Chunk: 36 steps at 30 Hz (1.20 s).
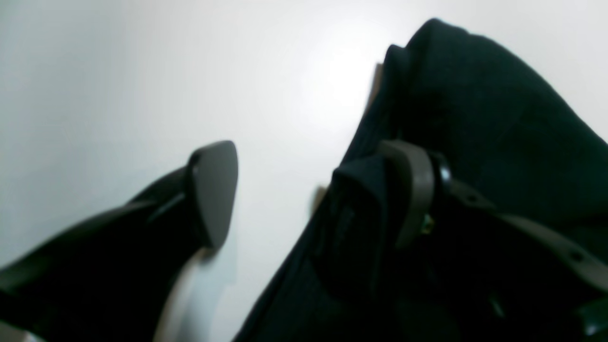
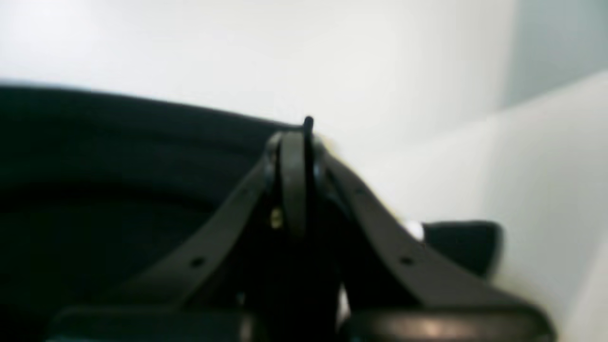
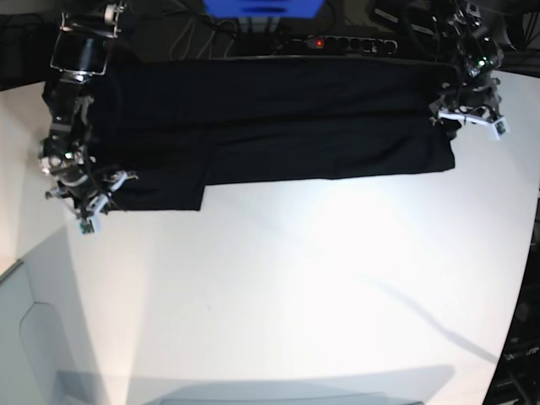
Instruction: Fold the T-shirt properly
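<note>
The shirt (image 3: 270, 118) lies spread in a long black band across the far edge of the white table (image 3: 287, 287), from about 10 o'clock to 2 o'clock in the base view, with a sleeve flap hanging lower near 9 o'clock. No print shows; the black side is up.

The right pincer (image 2: 304, 137), at the band's 9 o'clock end, is pressed tight together with a thin edge of black cloth caught between its tips. The left pincer (image 1: 316, 194), at the 2 o'clock end, stands wide: one finger (image 1: 213, 190) sits over bare table, the other is buried against the shirt's hem, so nothing is gripped there yet.

The step in hand looks like the right pincer alone moving its end of the cloth into line. Next, the right pincer probably needs to open and move to the band's 9 o'clock corner, while the left pincer stays where it is and the shirt stays flat along the far edge.
</note>
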Available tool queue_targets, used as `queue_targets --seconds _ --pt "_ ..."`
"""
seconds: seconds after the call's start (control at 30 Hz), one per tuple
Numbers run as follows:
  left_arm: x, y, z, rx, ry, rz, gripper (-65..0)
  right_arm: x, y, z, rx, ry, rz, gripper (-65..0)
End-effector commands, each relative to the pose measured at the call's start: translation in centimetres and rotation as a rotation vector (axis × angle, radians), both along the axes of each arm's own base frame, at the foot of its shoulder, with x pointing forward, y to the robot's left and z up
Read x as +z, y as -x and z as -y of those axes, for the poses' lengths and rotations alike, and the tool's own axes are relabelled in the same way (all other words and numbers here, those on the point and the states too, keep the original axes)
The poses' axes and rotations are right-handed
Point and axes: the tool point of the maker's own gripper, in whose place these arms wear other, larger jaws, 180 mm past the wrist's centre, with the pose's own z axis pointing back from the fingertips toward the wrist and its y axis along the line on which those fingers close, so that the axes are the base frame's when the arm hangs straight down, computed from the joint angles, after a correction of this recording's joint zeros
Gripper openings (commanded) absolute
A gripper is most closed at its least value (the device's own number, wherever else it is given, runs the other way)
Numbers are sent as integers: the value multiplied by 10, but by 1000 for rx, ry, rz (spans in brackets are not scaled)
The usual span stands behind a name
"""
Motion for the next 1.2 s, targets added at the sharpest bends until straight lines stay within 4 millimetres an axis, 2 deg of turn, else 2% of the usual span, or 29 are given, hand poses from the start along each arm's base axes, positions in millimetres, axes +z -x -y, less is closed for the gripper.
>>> queue_targets --seconds 0.0,0.17,0.3,0.37,0.6,0.7,0.9,1.17 --pt "9 -4 -6 -5 -23 17 -213 32 -15 -4 21 3 105 -650" --pt "9 -5 -4 -10 -21 17 -212 81 7 -27 79 52 234 -650" --pt "9 -5 -5 -10 -22 17 -212 96 38 -40 116 76 254 -650" --pt "9 -5 -5 -10 -22 17 -212 91 53 -41 97 62 239 -650" --pt "11 -6 -6 -15 -29 19 -211 73 93 0 -66 73 164 -650" --pt "11 -6 -7 -12 -30 19 -211 71 101 8 -81 84 163 -650" --pt "12 -6 -8 -11 -31 21 -211 60 120 -1 -9 83 115 -650" --pt "12 -6 -8 -12 -33 19 -211 64 129 28 -95 117 117 -650"
